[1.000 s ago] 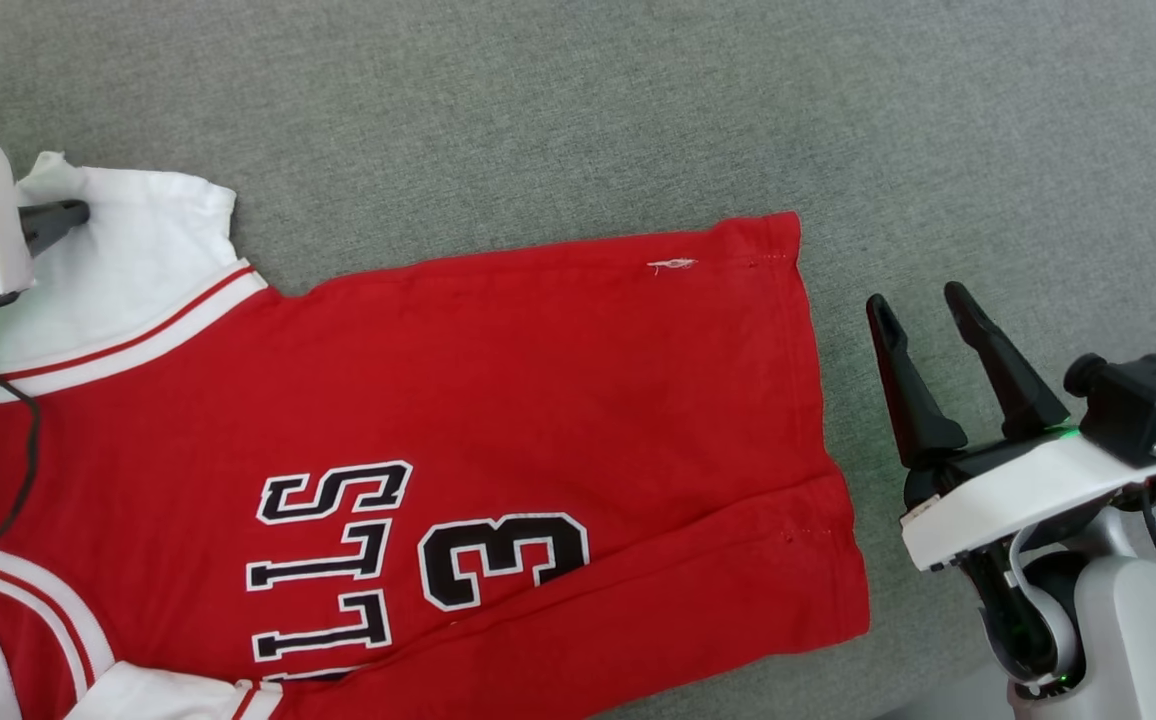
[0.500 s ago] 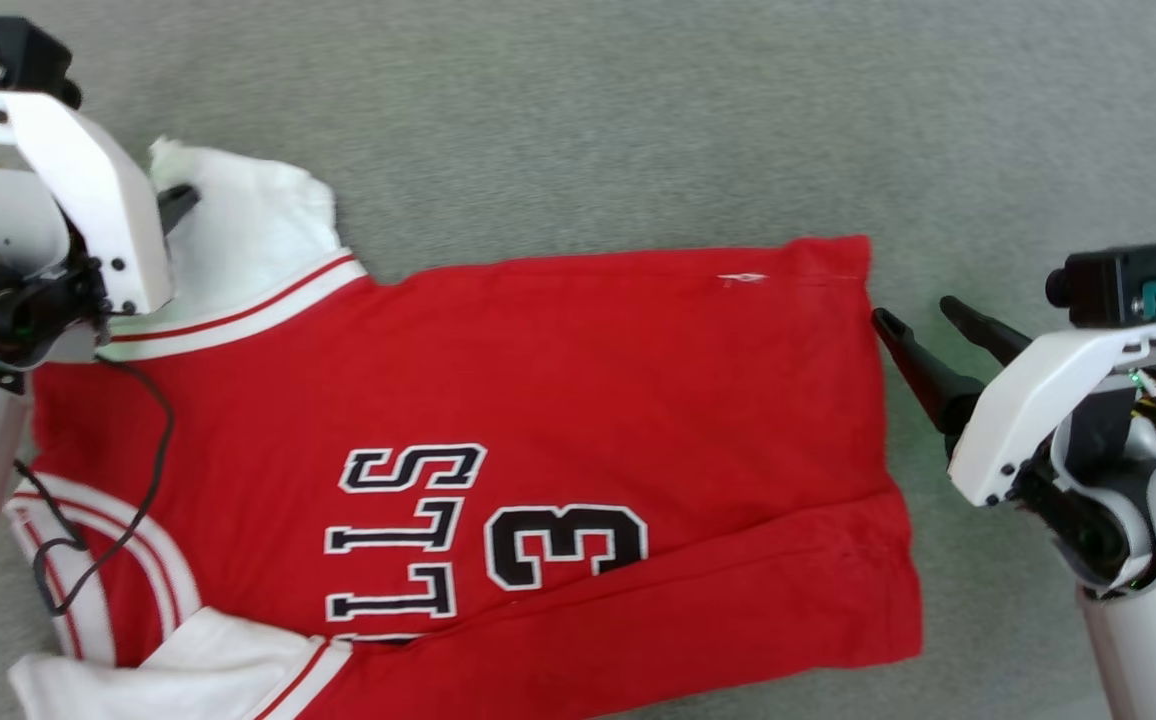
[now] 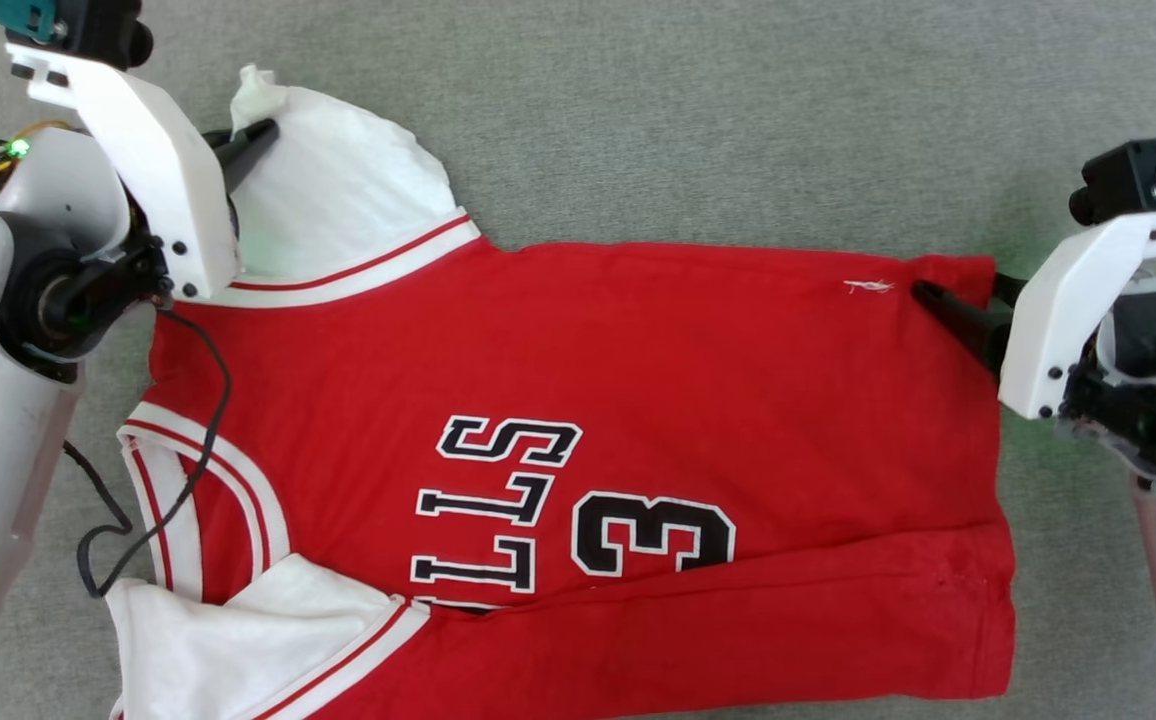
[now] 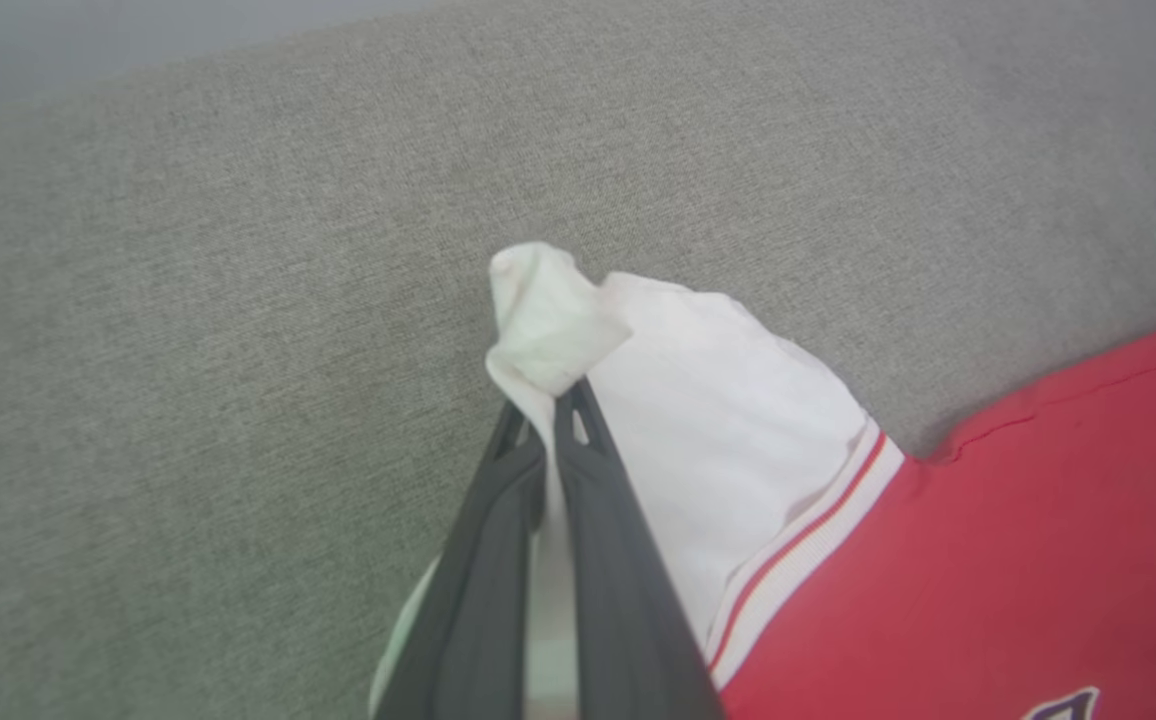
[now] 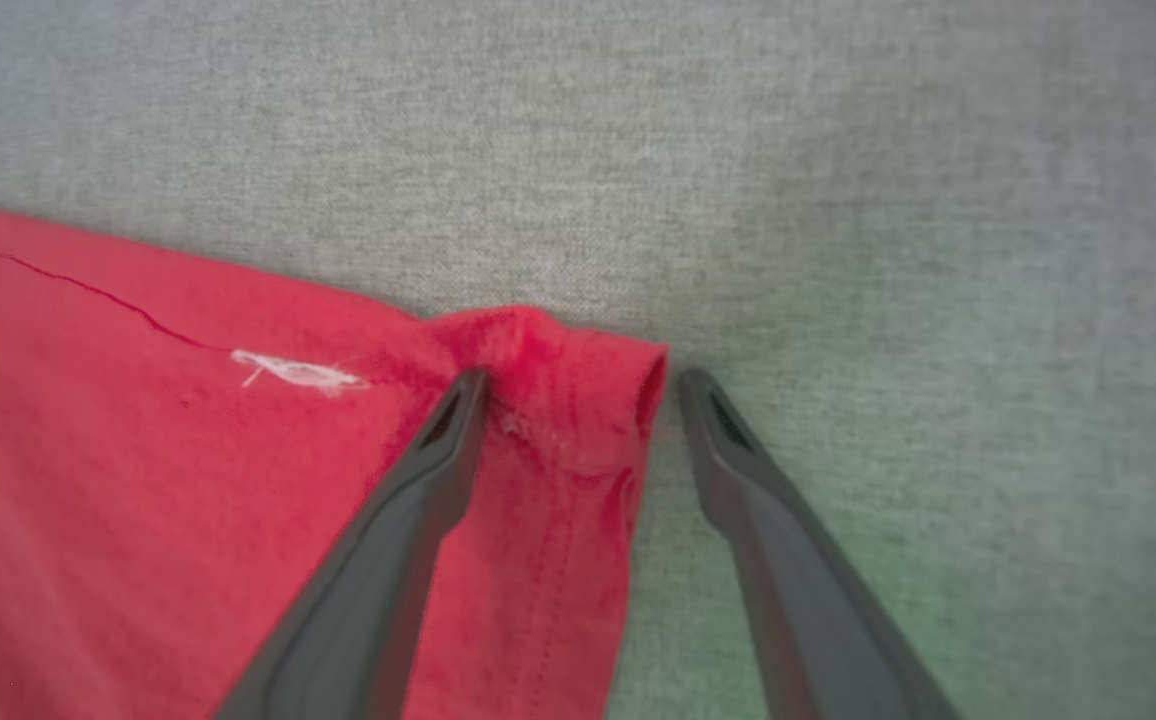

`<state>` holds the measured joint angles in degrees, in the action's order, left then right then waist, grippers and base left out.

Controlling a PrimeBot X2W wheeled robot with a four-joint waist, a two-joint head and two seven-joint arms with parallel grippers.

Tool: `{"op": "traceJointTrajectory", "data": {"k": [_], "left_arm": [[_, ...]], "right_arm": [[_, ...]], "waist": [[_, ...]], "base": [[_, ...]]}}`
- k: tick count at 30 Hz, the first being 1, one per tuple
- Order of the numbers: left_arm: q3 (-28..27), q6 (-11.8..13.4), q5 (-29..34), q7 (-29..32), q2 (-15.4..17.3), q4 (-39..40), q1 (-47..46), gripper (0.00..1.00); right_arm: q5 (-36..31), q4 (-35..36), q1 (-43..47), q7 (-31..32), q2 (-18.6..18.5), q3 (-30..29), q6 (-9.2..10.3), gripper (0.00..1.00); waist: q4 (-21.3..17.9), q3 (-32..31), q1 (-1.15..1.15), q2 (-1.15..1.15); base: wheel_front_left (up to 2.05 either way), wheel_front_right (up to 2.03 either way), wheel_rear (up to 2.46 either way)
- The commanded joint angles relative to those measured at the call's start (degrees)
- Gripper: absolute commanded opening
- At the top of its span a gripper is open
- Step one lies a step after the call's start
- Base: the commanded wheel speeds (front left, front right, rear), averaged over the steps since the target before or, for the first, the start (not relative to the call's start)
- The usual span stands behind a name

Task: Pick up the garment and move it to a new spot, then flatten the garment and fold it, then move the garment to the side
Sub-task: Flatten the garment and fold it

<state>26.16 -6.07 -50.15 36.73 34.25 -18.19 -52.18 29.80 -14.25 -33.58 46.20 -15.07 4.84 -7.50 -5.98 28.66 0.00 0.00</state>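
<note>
Head view showed the garment [image 3: 698, 380] spread print-up but with its near side folded in on the grey fabric surface [image 3: 738, 120], with the left fingers [image 4: 550, 400] clamped together on its white sleeve [image 3: 338, 190] and the right fingers [image 5: 583, 378] apart, straddling a hem corner [image 5: 578, 345], so folding looked under way.

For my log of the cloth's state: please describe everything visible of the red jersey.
The garment is a red jersey of soft knit cloth with white sleeves, red-and-white striped trim, black white-outlined letters and a 3. It lies front up, mostly flat, on the grey fabric surface. The left gripper is shut on one lifted sleeve tip; the open right gripper straddles a bunched hem corner.
</note>
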Motion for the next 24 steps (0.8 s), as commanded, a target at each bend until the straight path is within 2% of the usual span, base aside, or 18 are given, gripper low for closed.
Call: {"op": "traceJointTrajectory", "data": {"k": [1, 2, 7, 14, 19, 24], "left_arm": [[0.29, -0.26, -0.02, -0.66, -0.08, 0.38, 0.53, 0.0], [0.37, -0.35, -0.07, -0.78, -0.03, 0.44, 0.7, 0.0], [0.5, -0.47, -0.11, -1.7, 0.15, 0.38, 1.36, 0.0], [-0.98, -0.04, -0.91, -6.67, 0.25, 1.68, 5.61, 0.0], [-3.32, 1.43, -3.42, -11.4, 0.42, 4.88, 14.99, 0.0], [-5.21, 4.59, -4.9, -15.59, 1.08, 9.65, 26.46, 0.0]], "right_arm": [[0.64, -3.36, 1.74, 3.78, 1.53, 1.78, 0.02, 0.15], [0.82, -3.5, 1.64, 4.59, 1.75, 1.76, 0.02, 0.0], [0.38, -1.63, 0.24, 4.98, 0.7, 1.48, 0.03, 0.0], [-1.81, 4.85, 1.39, -0.52, -2.43, 0.49, 0.03, 0.0], [-1.53, 7.66, 7.3, -1.49, -3.03, -0.65, 0.03, 0.0], [-0.79, 9.08, 14.53, -1.82, -2.9, -3.17, 0.03, 0.0]], "waist": [[0.48, 0.35, 0.0, 0.0], [0.57, 0.35, 0.0, 0.0], [0.96, -0.2, 0.0, 0.0], [2.41, -4.92, 0.0, 0.0], [3.85, -10.71, 0.0, 0.0], [5.78, -14.76, 0.0, 0.0]], "base": [[0.0, 0.0, 0.0], [0.0, 0.0, 0.0], [0.0, 0.0, 0.0], [0.0, 0.0, 0.0], [0.0, 0.0, 0.0], [0.0, 0.0, 0.0]]}}
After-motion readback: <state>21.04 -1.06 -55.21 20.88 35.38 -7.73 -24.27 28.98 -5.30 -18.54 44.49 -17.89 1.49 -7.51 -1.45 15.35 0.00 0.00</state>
